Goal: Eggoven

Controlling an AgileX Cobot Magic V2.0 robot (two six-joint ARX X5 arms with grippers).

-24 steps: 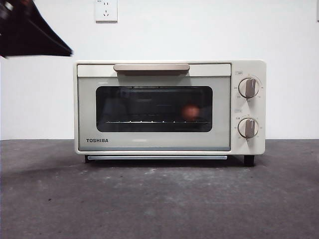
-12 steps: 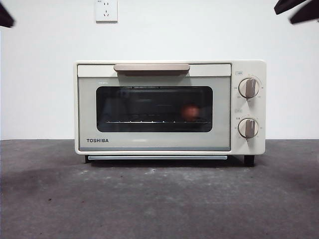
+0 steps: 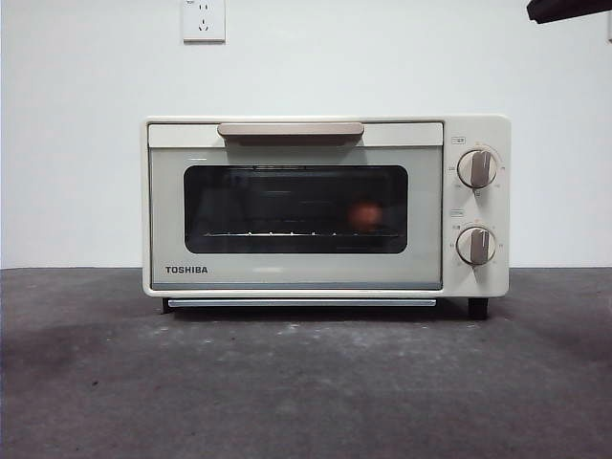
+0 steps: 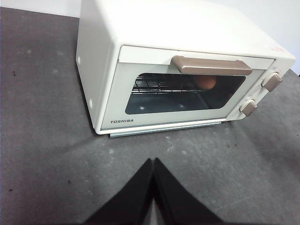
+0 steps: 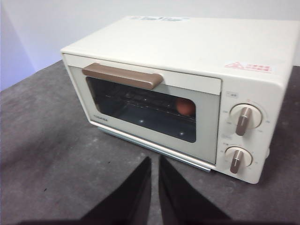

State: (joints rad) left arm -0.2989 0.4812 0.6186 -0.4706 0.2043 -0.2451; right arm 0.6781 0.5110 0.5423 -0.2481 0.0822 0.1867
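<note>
The cream TOSHIBA oven (image 3: 325, 206) stands on the dark table with its door closed and its beige handle (image 3: 291, 129) at the top. Behind the dark glass, the reddish-brown egg (image 3: 365, 215) rests on the wire rack toward the knob side; it also shows as the egg (image 4: 205, 82) and the egg (image 5: 186, 108) in the wrist views. My left gripper (image 4: 153, 164) hangs shut and empty above the table in front of the oven (image 4: 183, 70). My right gripper (image 5: 154, 163) is also shut and empty, well off the oven (image 5: 173, 89). One arm shows as a black tip (image 3: 569, 9) in the front view.
Two grey knobs (image 3: 476, 168) sit on the oven's right panel. A wall socket (image 3: 204, 19) is on the white wall behind. Grey tabletop (image 3: 306, 382) stretches in front of the oven.
The dark arm at the upper left has left the front view. A black tip came in at the upper right and its gripper has since closed. Oven and egg are unmoved.
</note>
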